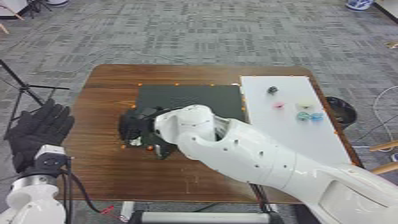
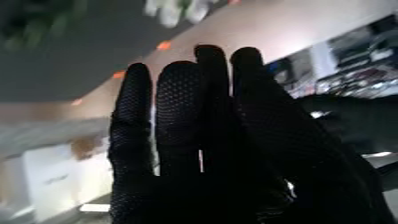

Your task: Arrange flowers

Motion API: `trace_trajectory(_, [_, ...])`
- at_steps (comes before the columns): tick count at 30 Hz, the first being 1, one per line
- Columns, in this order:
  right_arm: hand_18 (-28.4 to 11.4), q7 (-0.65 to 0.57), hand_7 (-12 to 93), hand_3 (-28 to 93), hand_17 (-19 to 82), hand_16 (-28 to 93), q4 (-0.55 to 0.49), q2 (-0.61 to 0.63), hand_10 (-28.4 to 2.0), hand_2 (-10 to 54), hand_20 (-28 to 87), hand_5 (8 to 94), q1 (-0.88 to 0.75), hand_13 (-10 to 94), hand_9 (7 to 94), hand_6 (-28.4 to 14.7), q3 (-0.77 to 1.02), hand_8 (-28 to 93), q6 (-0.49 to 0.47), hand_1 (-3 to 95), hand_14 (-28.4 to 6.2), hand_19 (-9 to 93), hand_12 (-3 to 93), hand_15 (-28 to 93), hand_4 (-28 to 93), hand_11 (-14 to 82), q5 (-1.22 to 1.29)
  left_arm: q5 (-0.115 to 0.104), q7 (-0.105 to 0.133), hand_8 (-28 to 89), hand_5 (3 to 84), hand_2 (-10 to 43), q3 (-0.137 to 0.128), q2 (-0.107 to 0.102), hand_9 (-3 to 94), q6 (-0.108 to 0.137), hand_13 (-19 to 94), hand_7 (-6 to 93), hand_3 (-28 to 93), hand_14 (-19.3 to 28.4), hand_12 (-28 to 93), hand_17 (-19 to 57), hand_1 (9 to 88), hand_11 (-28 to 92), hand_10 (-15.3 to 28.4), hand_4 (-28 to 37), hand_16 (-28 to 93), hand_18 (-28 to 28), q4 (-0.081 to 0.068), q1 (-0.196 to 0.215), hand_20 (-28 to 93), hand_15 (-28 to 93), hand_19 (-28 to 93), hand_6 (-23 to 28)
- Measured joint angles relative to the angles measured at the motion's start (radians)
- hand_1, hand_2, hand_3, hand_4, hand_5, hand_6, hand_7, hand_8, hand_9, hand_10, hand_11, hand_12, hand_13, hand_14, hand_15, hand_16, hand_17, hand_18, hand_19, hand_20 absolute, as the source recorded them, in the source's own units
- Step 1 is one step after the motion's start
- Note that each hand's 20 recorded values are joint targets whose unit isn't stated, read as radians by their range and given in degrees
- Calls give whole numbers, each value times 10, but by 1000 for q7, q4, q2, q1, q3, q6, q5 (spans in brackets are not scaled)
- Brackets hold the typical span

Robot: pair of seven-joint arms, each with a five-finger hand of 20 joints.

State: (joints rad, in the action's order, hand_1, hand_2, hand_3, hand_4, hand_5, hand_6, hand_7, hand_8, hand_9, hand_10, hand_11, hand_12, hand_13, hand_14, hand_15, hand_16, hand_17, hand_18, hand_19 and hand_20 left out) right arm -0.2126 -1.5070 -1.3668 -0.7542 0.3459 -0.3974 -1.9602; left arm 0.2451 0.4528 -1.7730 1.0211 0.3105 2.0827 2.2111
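Apparently the white flower [image 2: 173, 11] lies by the marked edge of the dark mat [image 1: 191, 97], past the fingers of the right hand [image 1: 135, 122]; dark green foliage [image 2: 35, 27] shows near it, blurred. That hand is open in the wrist view, fingers straight and close together, gripping nothing; what its palm side may touch, I cannot tell. Outward from there, the white board [image 1: 293, 135] bears a pink piece [image 1: 278, 105], a pale piece [image 1: 305, 105], blue-green pieces [image 1: 309, 116] and a dark piece [image 1: 273, 90], perhaps flower heads. The left hand [image 1: 37, 125] is open beside the brown table [image 1: 102, 170].

The step looks like working at the flowers on the mat. Straight fingers could shove a light stem aside rather than take it, and closing too hard could crush petals. The right arm [image 1: 235, 150] spans the board's near part, so a low outward swing towards its far end could scatter the small pieces.
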Motion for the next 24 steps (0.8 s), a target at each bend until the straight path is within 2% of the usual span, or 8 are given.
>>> trace_trajectory(9, [-158,-3,170,770,180,341,5,-17,-74,182,363,509,-10,560,561,8,10,-120,-37,436,-90,611,160,737,-206,131,6,0,-2,-89,462,194,2,0,365,0,269,139,763,163,101,-68,241,267,173,-283,-67,156,0,1,102,355,406,111])
trace_trajectory(15, [-166,-17,160,775,181,303,33,-33,-84,192,357,491,-10,579,541,-7,21,-115,-111,419,-87,614,152,690,-205,117,10,0,1,-89,462,193,-2,1,365,-7,269,139,762,163,101,-67,243,267,172,-283,-67,155,0,6,102,355,406,111])
trace_trajectory(20, [-177,-43,163,781,176,282,46,-33,-89,169,351,477,-2,576,527,-17,9,-115,-124,385,-93,622,152,689,-203,124,4,-1,6,-89,463,193,-16,2,365,-21,269,138,762,163,101,-67,243,268,172,-283,-67,155,2,27,102,354,406,112])
trace_trajectory(24, [-183,-71,163,782,175,272,46,-27,-92,157,346,475,10,576,522,-21,-8,-116,-110,372,-99,628,150,693,-209,126,6,-1,7,-89,463,193,-21,3,365,-23,270,138,761,163,101,-67,244,268,172,-283,-67,155,5,40,102,354,406,112])
